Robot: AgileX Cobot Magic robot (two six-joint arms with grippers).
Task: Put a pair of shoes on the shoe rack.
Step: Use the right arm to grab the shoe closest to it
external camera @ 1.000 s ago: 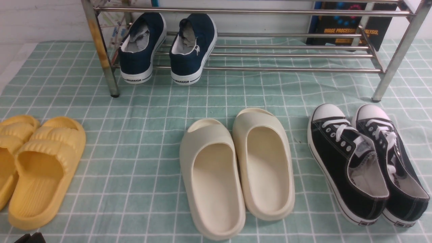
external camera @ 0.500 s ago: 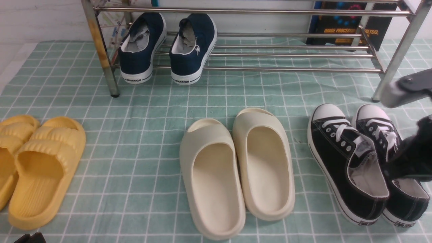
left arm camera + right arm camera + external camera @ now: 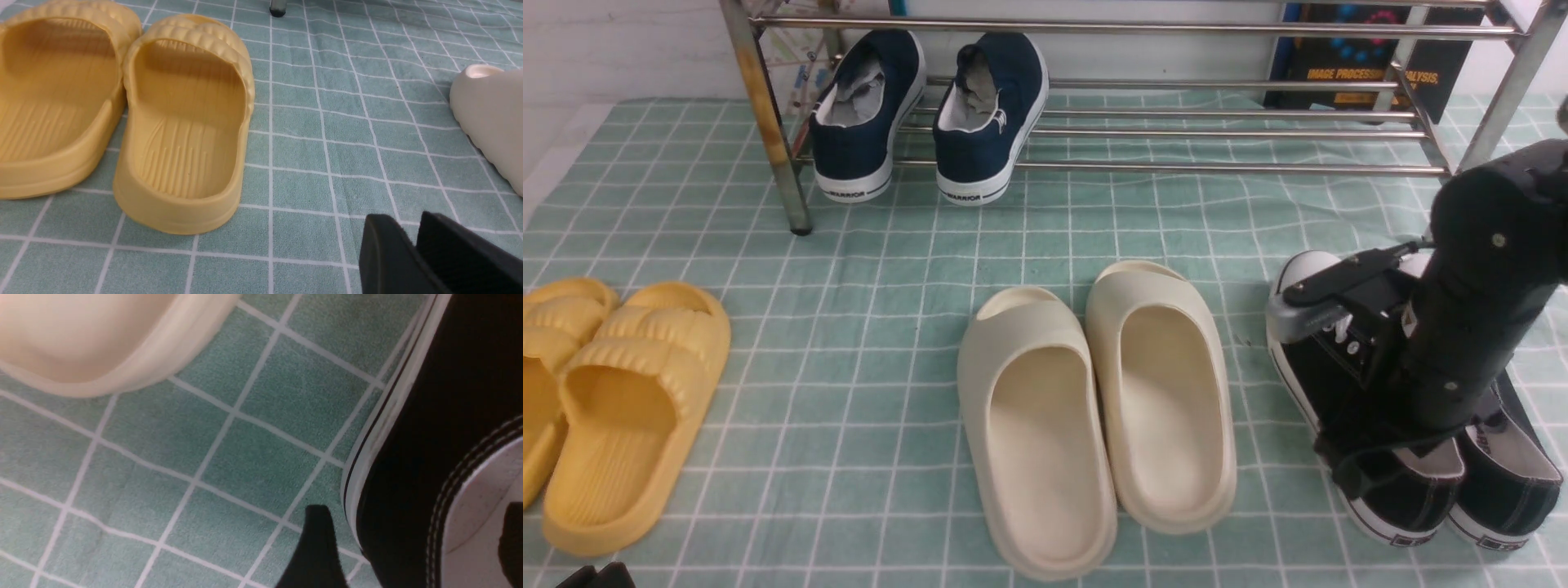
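The pair of shoes, two black lace-up sneakers, stands side by side on the green checked mat at the front right: the left one and the right one. My right arm hangs over them and hides their laces. The right gripper is open and straddles the left sneaker's outer side wall, one finger on the mat side, the other inside over the grey lining. The chrome shoe rack stands behind. My left gripper hovers low over bare mat, its fingers slightly apart with nothing between them.
Navy slip-on sneakers sit on the rack's lower bars at the left, near the rust-stained leg. Cream slides lie mid-mat, yellow slides at the left. A dark book leans behind the rack.
My right arm came in from the right and dropped over the black sneakers, and its jaws went from shut to wide open. Shoes and slides have not moved.
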